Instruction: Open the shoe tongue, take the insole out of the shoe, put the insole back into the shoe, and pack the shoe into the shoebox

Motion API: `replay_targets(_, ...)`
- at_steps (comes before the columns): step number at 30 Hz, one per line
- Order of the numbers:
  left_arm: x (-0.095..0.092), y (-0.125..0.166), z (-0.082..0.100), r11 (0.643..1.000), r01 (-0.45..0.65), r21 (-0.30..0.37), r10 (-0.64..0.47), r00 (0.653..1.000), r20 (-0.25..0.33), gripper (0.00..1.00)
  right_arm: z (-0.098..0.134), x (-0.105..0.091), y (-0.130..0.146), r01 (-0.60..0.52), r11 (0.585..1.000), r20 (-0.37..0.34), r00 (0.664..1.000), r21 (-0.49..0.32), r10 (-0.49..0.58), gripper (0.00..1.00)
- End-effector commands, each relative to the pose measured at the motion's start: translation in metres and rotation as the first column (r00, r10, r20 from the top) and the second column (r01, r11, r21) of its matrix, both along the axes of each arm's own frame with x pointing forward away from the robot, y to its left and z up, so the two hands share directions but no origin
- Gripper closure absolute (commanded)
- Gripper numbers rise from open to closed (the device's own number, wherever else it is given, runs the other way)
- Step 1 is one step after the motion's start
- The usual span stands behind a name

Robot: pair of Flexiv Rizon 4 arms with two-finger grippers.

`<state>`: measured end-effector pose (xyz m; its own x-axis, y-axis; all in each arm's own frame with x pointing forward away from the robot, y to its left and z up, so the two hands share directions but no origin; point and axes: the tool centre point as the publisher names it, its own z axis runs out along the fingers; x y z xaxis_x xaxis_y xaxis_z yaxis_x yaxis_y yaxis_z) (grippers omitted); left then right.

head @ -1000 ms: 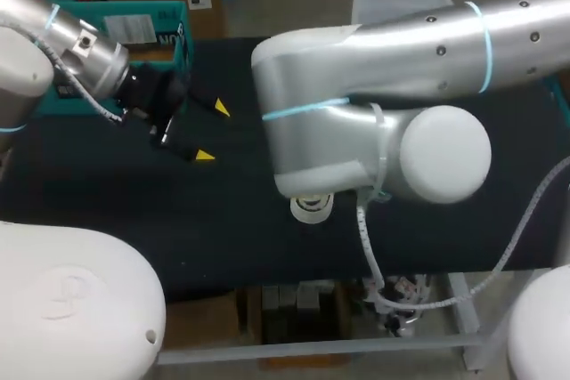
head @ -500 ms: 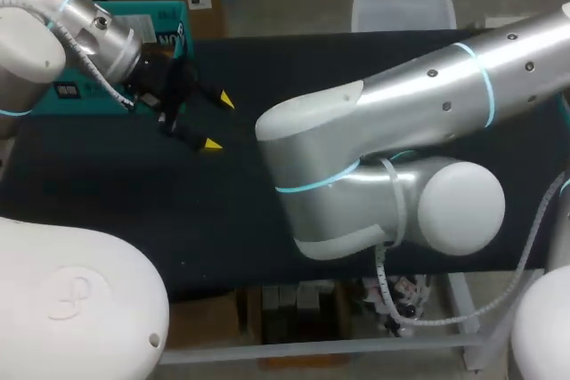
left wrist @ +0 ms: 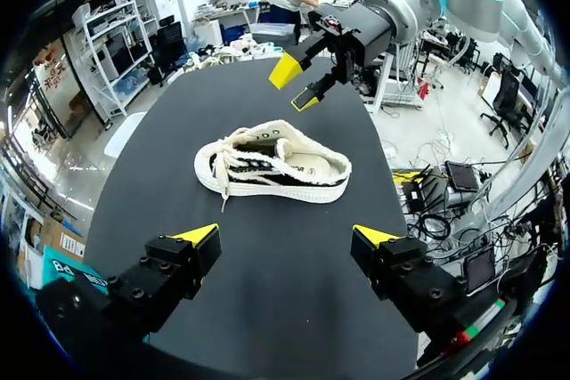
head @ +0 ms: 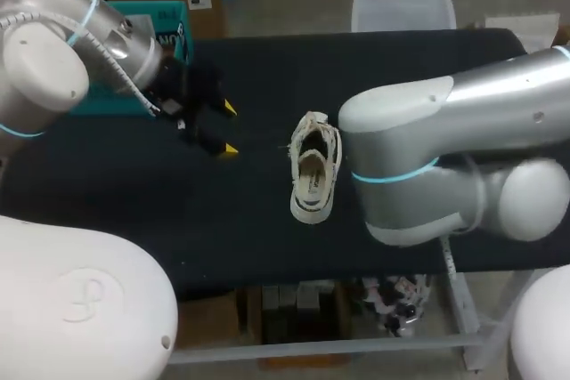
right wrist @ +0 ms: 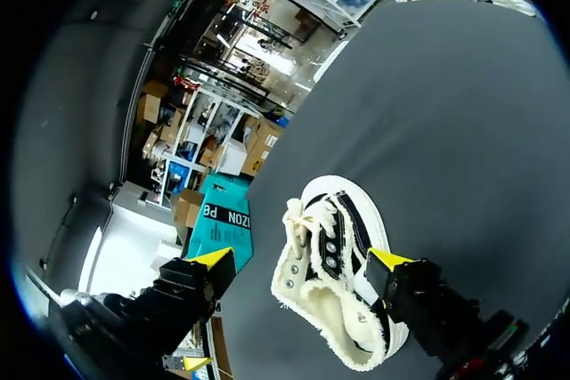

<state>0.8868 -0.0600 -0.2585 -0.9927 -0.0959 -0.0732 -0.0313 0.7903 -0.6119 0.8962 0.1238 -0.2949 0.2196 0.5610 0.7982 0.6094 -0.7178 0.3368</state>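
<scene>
Shoe (head: 313, 166) on its sole mid-table (head: 445, 60), laces loose. Left gripper (head: 229, 129) well apart, fingers wide, empty. Right gripper (right wrist: 301, 260) near it, fingers wide, empty. Likely light: soft upper, floppy tongue, stiffer sole. Pinch the tongue's free edge, brace the heel

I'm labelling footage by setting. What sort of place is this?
Likely a robot lab test bench: a black-covered table bears a shoe, a teal shoebox stands beside it, and the left gripper and right gripper hang open above.
</scene>
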Motion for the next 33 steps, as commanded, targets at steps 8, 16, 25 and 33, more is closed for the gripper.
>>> replay_targets(8,-0.008,-0.013,-0.008,0.981,-0.179,0.070,0.187,0.975,-0.121,0.00,0.012,0.027,-0.044,-0.384,0.920,-0.155,0.907,0.084,0.392,0.00)
replay_targets(16,-0.011,-0.027,-0.022,0.953,-0.291,0.084,0.301,0.939,-0.167,0.00,0.012,0.040,-0.062,-0.456,0.890,-0.217,0.868,0.005,0.446,0.00)
replay_targets(25,-0.017,-0.039,-0.033,0.912,-0.398,0.101,0.410,0.893,-0.186,0.00,0.008,0.049,-0.081,-0.577,0.816,-0.274,0.791,-0.035,0.547,0.00)
replay_targets(33,-0.020,-0.049,-0.040,0.907,-0.404,0.117,0.420,0.884,-0.206,0.00,0.002,0.050,-0.091,-0.638,0.761,-0.320,0.750,-0.120,0.578,0.00)
